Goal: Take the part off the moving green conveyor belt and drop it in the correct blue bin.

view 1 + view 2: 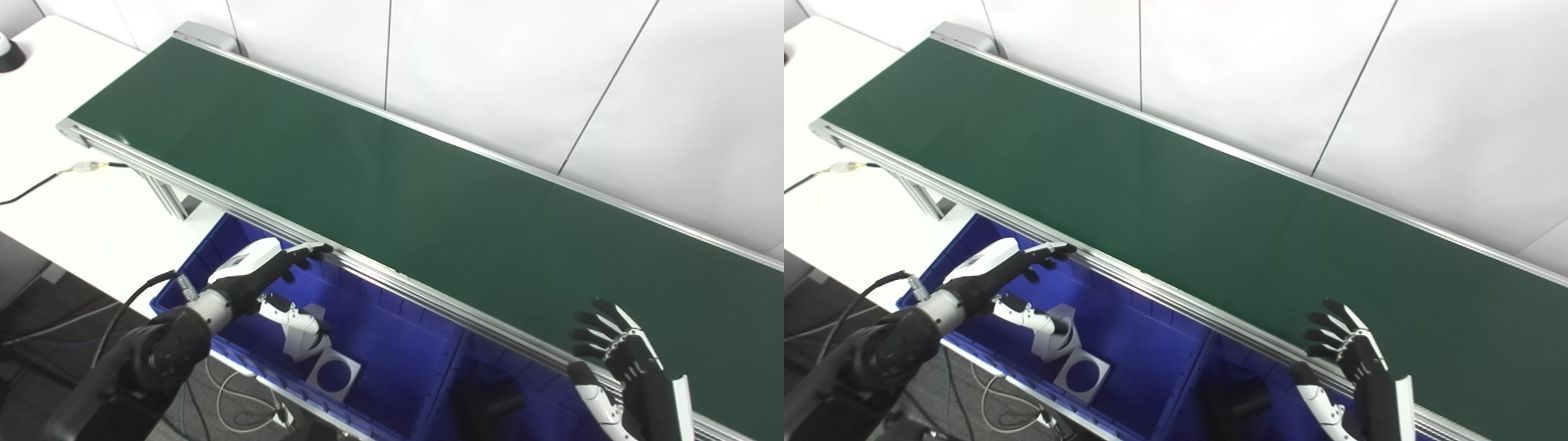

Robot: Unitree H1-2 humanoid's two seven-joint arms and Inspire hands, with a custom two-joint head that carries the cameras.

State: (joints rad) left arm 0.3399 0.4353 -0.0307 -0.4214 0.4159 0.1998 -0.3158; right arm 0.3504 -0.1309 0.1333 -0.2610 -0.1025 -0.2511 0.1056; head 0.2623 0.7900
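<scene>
The green conveyor belt (380, 184) runs diagonally from upper left to lower right, and no part lies on it. My left hand (260, 272) hovers open over the left blue bin (392, 343), fingers spread flat, thumb pointing down toward the bin. A grey square plate with a round hole (334, 372) lies in that bin, with another grey piece (304, 334) beside it under my thumb. My right hand (618, 355) is open with fingers spread, raised at the belt's near rail. Below it, the right blue bin (533, 392) holds dark parts (496, 401).
The belt's aluminium near rail (398, 285) separates the bins from the belt. A white table (79, 202) with a black cable (37, 184) lies to the left. A white wall (520, 73) stands behind the belt. Cables hang below the bins.
</scene>
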